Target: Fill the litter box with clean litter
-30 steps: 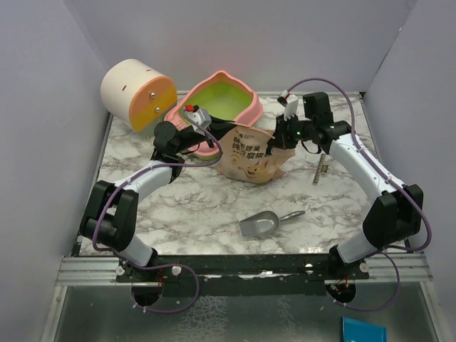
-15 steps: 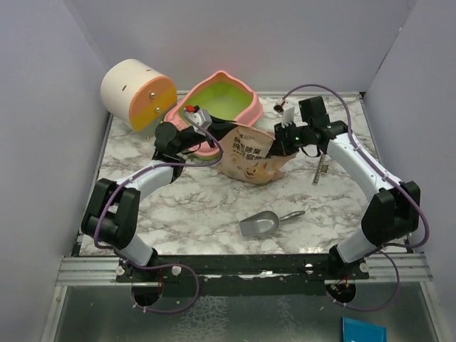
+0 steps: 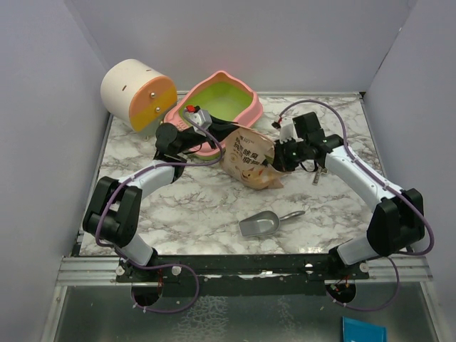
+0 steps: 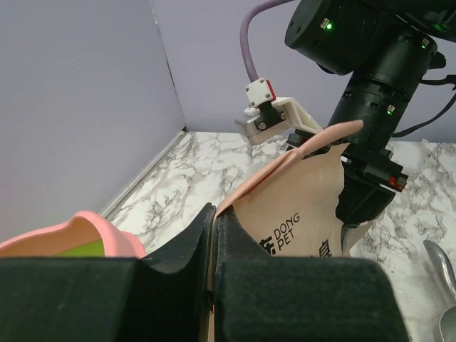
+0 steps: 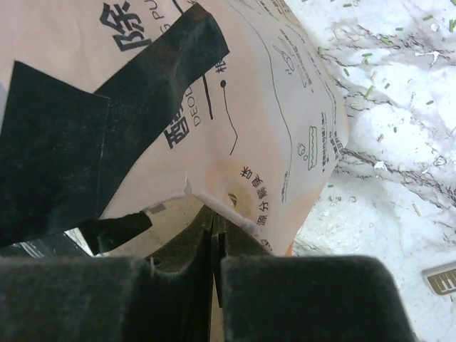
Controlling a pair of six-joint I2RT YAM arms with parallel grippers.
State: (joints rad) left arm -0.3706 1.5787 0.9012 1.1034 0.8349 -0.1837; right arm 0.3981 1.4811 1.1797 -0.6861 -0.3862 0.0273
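The left end effector (image 4: 214, 219) and the right end effector (image 5: 215, 222) each clamp shut on an opposite edge of the bag (image 3: 249, 158), supporting it just in front of the litter box (image 3: 251, 108) at the tabletop's rear, presumably for pouring.

Litter box (image 3: 250, 108): pink plastic tray, wavy rim, lime-green inside. Sits upright at the far side of the table (image 3: 199, 206), left of centre. Green floor shows plain. Litter (image 5: 370, 89): a few pale green grains scattered loose on the marble, seen from the right wrist.
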